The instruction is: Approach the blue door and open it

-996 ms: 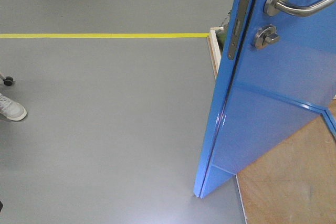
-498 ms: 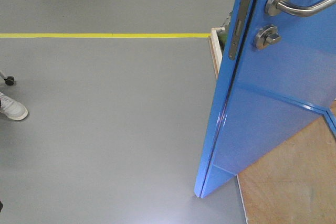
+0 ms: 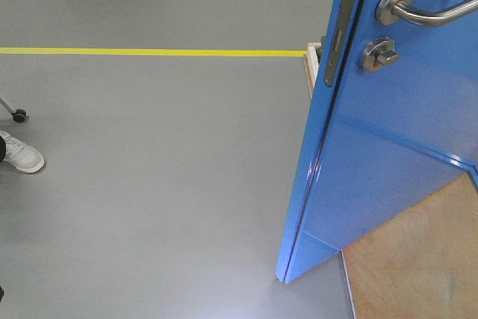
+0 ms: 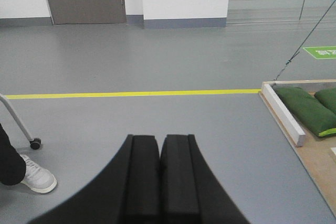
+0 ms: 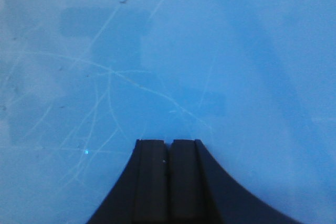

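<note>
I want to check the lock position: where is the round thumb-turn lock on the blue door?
In the front-facing view, the thumb-turn lock sits upper right on the blue door, directly below the silver lever handle and right of the dark latch plate.

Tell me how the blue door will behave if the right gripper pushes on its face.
The blue door stands ajar with its latch edge free, so it will probably swing rather than resist. The panel looks rigid, so it should not flex. Its face looks glossy though scratched, so the shut right gripper pressing it may slide sideways.
</note>
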You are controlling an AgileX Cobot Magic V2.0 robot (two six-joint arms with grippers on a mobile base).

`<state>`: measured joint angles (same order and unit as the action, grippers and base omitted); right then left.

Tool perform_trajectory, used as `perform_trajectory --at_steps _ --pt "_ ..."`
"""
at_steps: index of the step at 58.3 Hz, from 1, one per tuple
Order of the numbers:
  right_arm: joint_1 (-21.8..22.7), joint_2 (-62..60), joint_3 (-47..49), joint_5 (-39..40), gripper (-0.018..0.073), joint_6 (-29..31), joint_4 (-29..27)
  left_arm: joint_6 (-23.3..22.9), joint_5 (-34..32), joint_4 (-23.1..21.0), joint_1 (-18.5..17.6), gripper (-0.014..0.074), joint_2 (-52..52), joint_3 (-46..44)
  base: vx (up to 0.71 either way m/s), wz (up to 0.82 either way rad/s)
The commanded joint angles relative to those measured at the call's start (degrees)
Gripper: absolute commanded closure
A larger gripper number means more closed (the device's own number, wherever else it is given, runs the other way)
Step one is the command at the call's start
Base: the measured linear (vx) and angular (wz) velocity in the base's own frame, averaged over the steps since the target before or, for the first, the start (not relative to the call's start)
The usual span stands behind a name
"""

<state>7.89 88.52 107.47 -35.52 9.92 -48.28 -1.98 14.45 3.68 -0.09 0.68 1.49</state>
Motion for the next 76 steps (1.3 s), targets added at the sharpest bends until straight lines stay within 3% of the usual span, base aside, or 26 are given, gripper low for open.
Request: perform_trajectory --at_steps 1,76 --pt "-0.34 -1.29 1.43 3.75 0.0547 0.68 -2.58 -0.2 -4.76 -0.42 -0.36 0.0524 0.66 -1.52 0.08 0.07" --pt "-0.34 -1.29 1.43 3.75 0.0547 0.68 -2.58 -0.2 -4.76 -0.42 -0.36 0.0524 0.66 -1.52 0.18 0.1"
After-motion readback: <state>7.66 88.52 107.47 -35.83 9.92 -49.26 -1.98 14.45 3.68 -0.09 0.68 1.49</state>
